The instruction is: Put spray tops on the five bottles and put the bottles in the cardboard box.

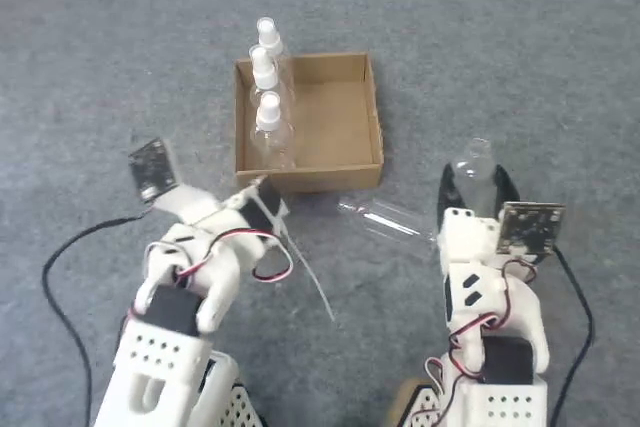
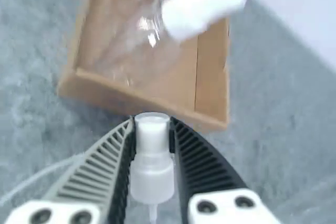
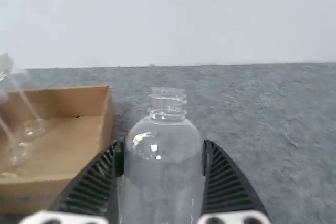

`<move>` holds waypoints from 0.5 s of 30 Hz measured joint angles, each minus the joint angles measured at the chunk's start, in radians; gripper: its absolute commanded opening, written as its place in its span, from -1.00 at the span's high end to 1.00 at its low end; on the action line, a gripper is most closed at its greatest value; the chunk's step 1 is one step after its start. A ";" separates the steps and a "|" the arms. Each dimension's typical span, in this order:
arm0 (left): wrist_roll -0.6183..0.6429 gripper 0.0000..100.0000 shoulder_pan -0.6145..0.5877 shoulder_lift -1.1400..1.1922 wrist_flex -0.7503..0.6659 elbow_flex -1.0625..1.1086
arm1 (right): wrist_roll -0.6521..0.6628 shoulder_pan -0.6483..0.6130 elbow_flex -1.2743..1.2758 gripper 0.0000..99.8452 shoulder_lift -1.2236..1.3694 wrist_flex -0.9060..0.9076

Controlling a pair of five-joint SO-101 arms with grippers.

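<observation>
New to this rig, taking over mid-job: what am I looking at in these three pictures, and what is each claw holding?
Two small robot arms stand side by side. One picture looks down from above; the other two come from cameras on each wrist. The left gripper is shut on a spray top; the right gripper is shut on an upright uncapped bottle. The cardboard box holds three capped bottles, and a fifth bottle, uncapped, lies on the grey surface beside it.

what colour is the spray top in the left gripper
White spray top, clearest in left wrist view.
</observation>
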 measured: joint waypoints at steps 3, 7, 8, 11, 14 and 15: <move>0.000 0.97 -0.046 -0.094 0.000 0.014 | 0.021 -0.057 0.000 0.98 0.000 0.000; 0.000 0.97 -0.101 -0.218 0.000 0.046 | 0.044 -0.114 0.023 0.98 -0.002 0.000; 0.000 0.97 -0.115 -0.250 0.000 0.052 | 0.055 -0.129 0.026 0.98 -0.002 0.000; 0.000 0.97 -0.152 -0.350 0.000 0.077 | 0.072 -0.181 0.031 0.98 -0.003 0.000; 0.000 0.97 -0.183 -0.450 0.000 0.092 | 0.072 -0.213 0.032 0.98 -0.003 0.000; 0.000 0.97 -0.195 -0.485 0.000 0.098 | 0.072 -0.229 0.032 0.98 -0.003 0.000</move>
